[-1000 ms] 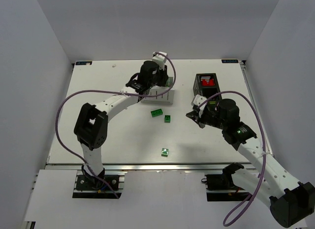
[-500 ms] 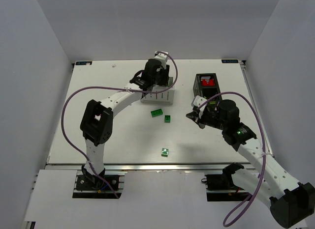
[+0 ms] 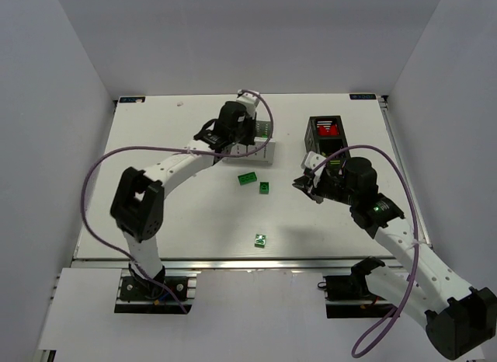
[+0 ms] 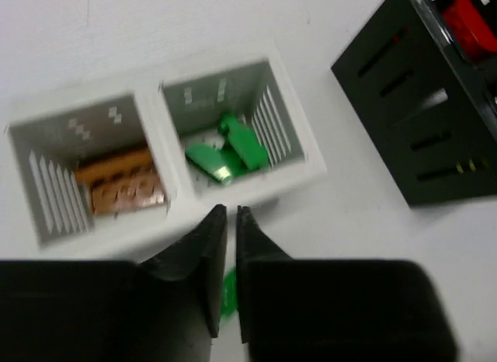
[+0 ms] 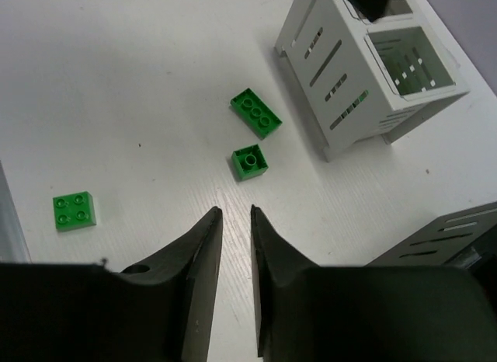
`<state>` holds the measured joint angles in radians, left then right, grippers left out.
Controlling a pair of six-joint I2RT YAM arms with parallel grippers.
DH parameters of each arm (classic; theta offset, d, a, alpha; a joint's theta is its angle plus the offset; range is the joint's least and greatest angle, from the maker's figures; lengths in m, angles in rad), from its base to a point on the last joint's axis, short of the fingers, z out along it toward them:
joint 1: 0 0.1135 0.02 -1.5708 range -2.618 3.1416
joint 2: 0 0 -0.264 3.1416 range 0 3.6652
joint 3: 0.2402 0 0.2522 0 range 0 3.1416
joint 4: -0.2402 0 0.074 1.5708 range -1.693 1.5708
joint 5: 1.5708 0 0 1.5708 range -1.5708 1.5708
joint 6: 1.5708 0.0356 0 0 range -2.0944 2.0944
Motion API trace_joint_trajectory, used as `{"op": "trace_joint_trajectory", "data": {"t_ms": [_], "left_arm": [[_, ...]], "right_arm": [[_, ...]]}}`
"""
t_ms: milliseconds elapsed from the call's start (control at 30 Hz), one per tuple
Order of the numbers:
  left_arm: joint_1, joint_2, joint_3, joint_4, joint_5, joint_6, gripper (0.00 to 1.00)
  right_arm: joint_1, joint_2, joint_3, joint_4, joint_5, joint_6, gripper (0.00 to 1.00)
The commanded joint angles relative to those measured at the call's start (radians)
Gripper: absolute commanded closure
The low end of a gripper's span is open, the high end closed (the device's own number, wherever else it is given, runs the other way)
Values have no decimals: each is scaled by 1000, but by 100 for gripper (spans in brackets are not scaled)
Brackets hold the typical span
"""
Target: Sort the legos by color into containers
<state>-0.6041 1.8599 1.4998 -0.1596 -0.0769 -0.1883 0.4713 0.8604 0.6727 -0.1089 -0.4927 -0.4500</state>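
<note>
The white box [image 4: 167,113] holds red-orange bricks [image 4: 120,193] in its left compartment and green bricks [image 4: 227,151] in its right one. My left gripper [image 4: 231,214] hovers over the box's near wall, jaws shut and empty; in the top view it [image 3: 242,137] sits over the white box [image 3: 264,152]. The black box [image 3: 326,137] holds red bricks [image 3: 328,131]. Three green legos lie on the table: a long one [image 5: 256,113], a small one [image 5: 250,161] and a lighter one [image 5: 75,210]. My right gripper [image 5: 233,212] hangs above the table near the small one, almost shut, empty.
The black box [image 4: 427,121] stands just right of the white box [image 5: 365,82]. A purple cable loops over each arm. The lighter green brick [image 3: 261,240] lies near the table's front edge. Grey walls enclose the table on three sides.
My left gripper shifted slightly right, then back left, staying over the white box. The right arm and the table bricks have not moved.
</note>
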Motion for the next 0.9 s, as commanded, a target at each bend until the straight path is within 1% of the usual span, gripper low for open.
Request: {"op": "trace_joint_trajectory", "data": {"t_ms": [0,33,67,100,167,200,233,267,300,333,367,400,433,467,500,533,567,600,667,700,800,867], "left_arm": [[7,-302,-180,86,48,24,81],[10,-361,-241,151,67,24,82],[15,-417,-353,194,101,24,80],[17,-518,-398,216,109,23,67],[18,-600,-459,235,111,6,47],[18,-658,-481,223,102,4,33],[20,-682,-480,175,98,13,29],[20,-705,-480,166,92,24,27],[20,-731,-498,137,66,38,26],[20,-786,-521,150,39,53,22],[20,-818,-545,170,13,58,21],[20,-843,-568,196,-3,67,20],[21,-875,-582,196,-21,76,20],[21,-884,-584,192,-36,82,19],[23,-893,-586,190,-52,85,19],[24,-900,-598,195,-73,93,19],[26,-912,-602,198,-81,95,19],[29,-915,-608,201,-86,95,19],[33,-920,-610,203,-90,101,19],[36,-923,-612,203,-92,101,19],[58,-921,-619,212,-86,95,19],[70,-923,-624,219,-74,87,19]], "right_arm": [[-2,22,11,0,-68,-10,71],[0,38,30,-21,-89,-16,67],[0,43,33,-38,-110,-15,63],[1,49,31,-37,-136,-12,53],[4,63,21,-17,-145,16,42],[9,77,22,-5,-133,26,35],[29,116,27,1,-116,43,33],[47,144,50,5,-87,65,32],[70,175,68,-11,-17,69,32],[123,236,83,-9,17,79,32],[151,267,109,0,61,86,32],[179,302,126,12,156,118,32],[223,375,146,17,196,137,32],[239,414,166,23,247,169,32],[251,457,224,18,335,227,30],[266,539,253,2,376,252,29],[274,575,277,9,443,292,28],[279,645,327,9,559,336,26],[294,702,370,5,652,368,24],[297,727,392,0,687,379,23],[299,784,468,-18,715,433,22],[299,819,531,-64,714,482,22]]}}
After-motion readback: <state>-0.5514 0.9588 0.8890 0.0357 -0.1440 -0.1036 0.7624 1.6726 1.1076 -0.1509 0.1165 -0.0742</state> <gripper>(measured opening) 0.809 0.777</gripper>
